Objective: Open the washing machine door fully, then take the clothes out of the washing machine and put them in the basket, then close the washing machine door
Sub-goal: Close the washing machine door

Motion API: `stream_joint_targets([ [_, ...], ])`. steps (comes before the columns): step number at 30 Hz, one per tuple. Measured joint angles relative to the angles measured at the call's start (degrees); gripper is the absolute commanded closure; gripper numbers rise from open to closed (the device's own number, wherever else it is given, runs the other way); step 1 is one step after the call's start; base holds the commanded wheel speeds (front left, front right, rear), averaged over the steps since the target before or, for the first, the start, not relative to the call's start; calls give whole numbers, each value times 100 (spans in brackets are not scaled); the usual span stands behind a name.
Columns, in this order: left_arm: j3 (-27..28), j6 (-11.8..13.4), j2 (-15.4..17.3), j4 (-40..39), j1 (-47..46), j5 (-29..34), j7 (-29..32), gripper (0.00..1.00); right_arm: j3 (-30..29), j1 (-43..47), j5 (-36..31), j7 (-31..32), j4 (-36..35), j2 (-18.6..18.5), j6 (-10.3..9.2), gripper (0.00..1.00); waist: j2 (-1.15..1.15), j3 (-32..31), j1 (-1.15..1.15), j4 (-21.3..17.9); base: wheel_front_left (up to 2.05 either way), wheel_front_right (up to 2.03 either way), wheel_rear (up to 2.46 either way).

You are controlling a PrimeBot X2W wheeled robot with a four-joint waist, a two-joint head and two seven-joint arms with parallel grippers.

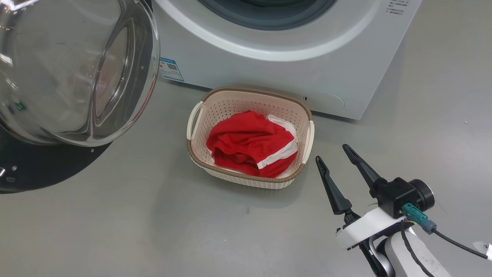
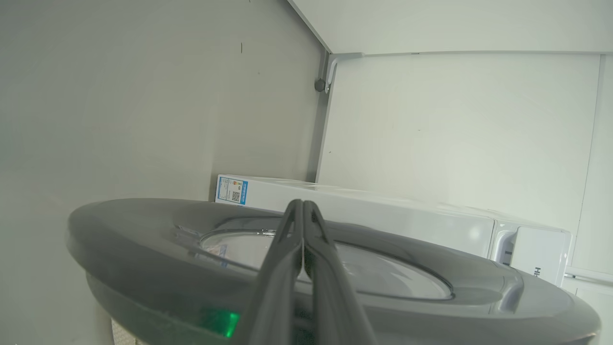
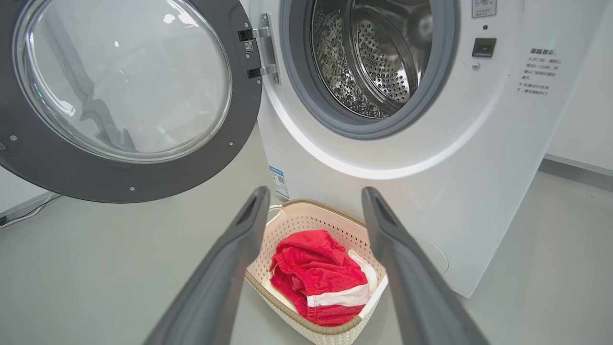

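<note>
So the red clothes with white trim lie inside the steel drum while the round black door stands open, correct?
The red clothes lie in the cream perforated basket, not the steel drum, as the right wrist view shows. The black door is open.

The clothes (image 1: 250, 142) are red with white trim. The cream basket (image 1: 246, 104) is perforated, its rim brown. The washing machine (image 1: 250, 73) is white, its door (image 3: 43, 163) dark grey.

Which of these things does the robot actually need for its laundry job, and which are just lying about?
Part of the job: washing machine; its open door; red clothes; basket.

Just there: blue label; grey floor; white wall.
</note>
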Motion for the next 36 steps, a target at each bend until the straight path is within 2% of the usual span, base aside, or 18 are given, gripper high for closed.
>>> stream_joint_targets([
  [21, -255, -63, -282, -200, -10, -261, 965, 100, 3, 25, 58, 0, 156, 71, 0, 0, 0, -351, 0, 119, 0, 0, 0],
  [29, -352, -163, -486, -399, 133, -355, 1437, 100, 97, 30, 58, 0, 157, 141, 0, 0, 0, -423, 0, 139, 0, 0, 0],
  [34, -457, -355, -686, -598, 219, -430, 1728, 100, 98, 31, 58, 0, 160, 162, 0, 0, 0, -464, 0, 146, 0, 0, 0],
  [36, -479, -357, -769, -655, 277, -456, 1831, 100, 96, 31, 59, 0, 160, 171, 0, 0, 0, -481, 0, 148, 0, 0, 0],
])
